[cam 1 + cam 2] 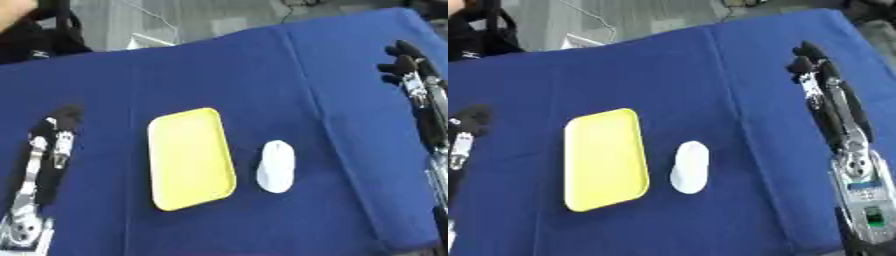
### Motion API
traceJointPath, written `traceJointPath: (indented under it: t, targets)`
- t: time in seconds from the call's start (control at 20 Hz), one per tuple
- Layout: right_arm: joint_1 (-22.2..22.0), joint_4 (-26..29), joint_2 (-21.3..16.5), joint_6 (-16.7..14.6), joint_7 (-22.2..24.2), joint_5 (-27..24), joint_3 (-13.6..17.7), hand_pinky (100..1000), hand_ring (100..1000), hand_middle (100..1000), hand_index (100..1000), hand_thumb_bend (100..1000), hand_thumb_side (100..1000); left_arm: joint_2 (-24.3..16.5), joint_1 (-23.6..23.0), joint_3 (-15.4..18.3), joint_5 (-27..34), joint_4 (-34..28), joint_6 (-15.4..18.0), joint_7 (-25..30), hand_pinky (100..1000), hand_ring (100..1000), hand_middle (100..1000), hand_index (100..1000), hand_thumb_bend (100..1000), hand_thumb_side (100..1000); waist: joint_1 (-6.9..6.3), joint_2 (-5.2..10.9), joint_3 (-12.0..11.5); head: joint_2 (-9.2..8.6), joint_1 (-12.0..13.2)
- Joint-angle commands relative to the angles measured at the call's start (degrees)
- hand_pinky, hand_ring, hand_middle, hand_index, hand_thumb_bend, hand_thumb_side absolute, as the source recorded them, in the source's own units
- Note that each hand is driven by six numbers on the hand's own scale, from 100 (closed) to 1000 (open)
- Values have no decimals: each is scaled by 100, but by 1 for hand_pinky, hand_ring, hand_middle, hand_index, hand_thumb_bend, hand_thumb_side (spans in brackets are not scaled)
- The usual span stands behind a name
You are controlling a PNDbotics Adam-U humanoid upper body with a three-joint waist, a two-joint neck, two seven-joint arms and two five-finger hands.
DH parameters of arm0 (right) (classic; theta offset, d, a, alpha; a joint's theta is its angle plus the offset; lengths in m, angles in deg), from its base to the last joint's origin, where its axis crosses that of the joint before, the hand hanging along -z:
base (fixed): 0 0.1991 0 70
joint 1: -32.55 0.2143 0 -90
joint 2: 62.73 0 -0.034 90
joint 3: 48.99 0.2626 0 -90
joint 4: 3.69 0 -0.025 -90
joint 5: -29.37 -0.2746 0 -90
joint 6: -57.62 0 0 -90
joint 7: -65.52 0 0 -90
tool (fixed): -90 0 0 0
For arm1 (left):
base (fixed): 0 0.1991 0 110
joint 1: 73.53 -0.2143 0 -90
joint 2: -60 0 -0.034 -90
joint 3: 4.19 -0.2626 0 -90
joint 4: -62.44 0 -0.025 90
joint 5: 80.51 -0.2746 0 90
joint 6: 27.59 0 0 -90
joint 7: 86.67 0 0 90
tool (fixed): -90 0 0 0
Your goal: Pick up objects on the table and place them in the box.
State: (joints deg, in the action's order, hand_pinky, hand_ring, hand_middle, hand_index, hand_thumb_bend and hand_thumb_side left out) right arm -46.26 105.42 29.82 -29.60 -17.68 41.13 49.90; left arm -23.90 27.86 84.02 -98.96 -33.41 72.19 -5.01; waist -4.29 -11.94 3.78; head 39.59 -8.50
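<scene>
My right hand [820,75] hovers over the right edge of the table, fingers stretched out straight and pointing away from me, holding nothing. My left hand [54,135] hovers the same way over the left edge, fingers extended and relaxed, also empty. Both hands are well apart from the things in the middle. Between them, on the blue tablecloth [262,70], stands a white cup, upside down on the cloth. Just beside it, on its left, sits a shallow yellow tray [189,158] with rounded corners; the two do not touch.
</scene>
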Motion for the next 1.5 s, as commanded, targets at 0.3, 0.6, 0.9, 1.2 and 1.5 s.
traceJointPath:
  t: [0.3, 0.6, 0.9, 1.2, 1.5]
  targets:
    - [77, 138, -65, -4, -10, 7, 32, 859, 846, 922, 1000, 257, 921, -126, 53, -10, -15, -130, 1, 1, 786, 785, 801, 894, 100, 1000, 19, 59, -1, -65, -75]
    - [114, 111, -358, -74, 60, -3, -57, 863, 848, 926, 1000, 332, 900, -143, 37, -22, -25, -121, 1, 22, 786, 786, 801, 894, 100, 1000, 39, 82, -6, -53, 7]
    - [480, -138, -2541, -954, 393, -180, -443, 883, 821, 945, 1000, 591, 774, -214, -3, -42, -46, -99, 13, 39, 787, 786, 801, 895, 100, 1000, 185, 144, -85, -43, 243]
    - [842, -514, -3665, -1526, 363, -213, -537, 891, 837, 952, 1000, 619, 763, -237, -2, -66, -48, -99, 27, 61, 787, 786, 802, 896, 100, 1000, 228, 129, -144, -63, 459]
    - [949, -660, -3873, -1692, 496, -200, -663, 892, 842, 952, 1000, 625, 760, -229, 7, -70, -51, -97, 30, 65, 787, 787, 801, 895, 100, 1000, 241, 125, -180, -57, 526]
